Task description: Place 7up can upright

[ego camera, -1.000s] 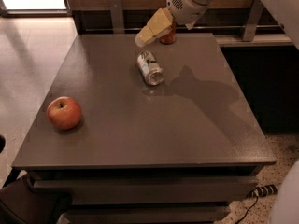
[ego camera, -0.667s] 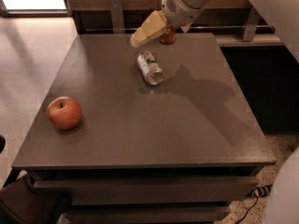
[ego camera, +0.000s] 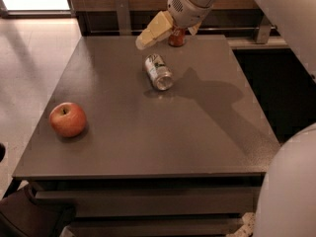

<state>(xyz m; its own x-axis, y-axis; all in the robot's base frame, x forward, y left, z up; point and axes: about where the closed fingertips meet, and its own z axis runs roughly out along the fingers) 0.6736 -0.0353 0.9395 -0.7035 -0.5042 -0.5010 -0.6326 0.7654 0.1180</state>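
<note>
The 7up can [ego camera: 158,71], silvery with green markings, lies on its side on the grey table [ego camera: 148,147], far of centre, with a shiny metal end facing the front right. My gripper [ego camera: 165,38] hangs just above and behind the can without touching it. It is open and empty, with one cream finger [ego camera: 153,31] pointing down to the left. Its shadow falls on the table to the right of the can.
A red cola can [ego camera: 176,37] stands upright at the table's far edge, just behind my gripper. A red apple [ego camera: 67,119] sits near the left edge. Dark rails run behind the table. My white arm fills the right side of the view.
My gripper has shifted slightly to the left above the lying can. The can and the apple have not moved.
</note>
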